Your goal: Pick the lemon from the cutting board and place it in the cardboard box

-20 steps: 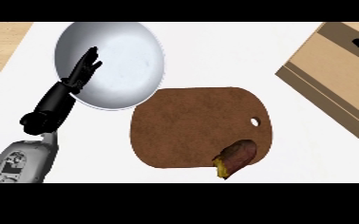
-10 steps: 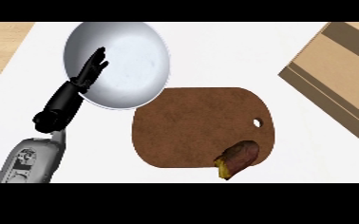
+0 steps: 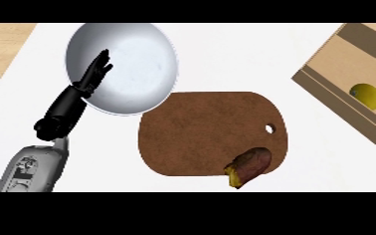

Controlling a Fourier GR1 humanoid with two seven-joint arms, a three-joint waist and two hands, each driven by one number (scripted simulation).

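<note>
**Lemon's in the box, left hand parked over the bowl**

So the lemon (image 3: 363, 93) is sitting inside the box (image 3: 323, 74), way over at 3 o'clock. You only see part of it, a yellow round bit tucked between the cardboard walls, and the box itself is cut off by the right edge.

The board (image 3: 206, 134) is in the middle, leaning toward 5 o'clock. It's brown with rounded corners and a little hole near its right edge. One thing lies on it: a sweet potato (image 3: 249, 165), brownish with a yellowish cut end, down at the board's 5 o'clock edge and poking slightly past it.

The bowl (image 3: 143, 64) is the big grey one at 11 o'clock. Its lower right rim just touches or overlaps the board's top left corner, hard to say which.

The left hand (image 3: 92, 74) comes up from 8 o'clock on its grey forearm. Fingers are straight and held together, pointing toward 1 o'clock, and it shows over the bowl's left side. Not pinching or holding anything. Can't tell if it actually touches the bowl.

The right hand isn't anywhere in the shot. Worktop (image 3: 235, 55) is plain white.
</note>
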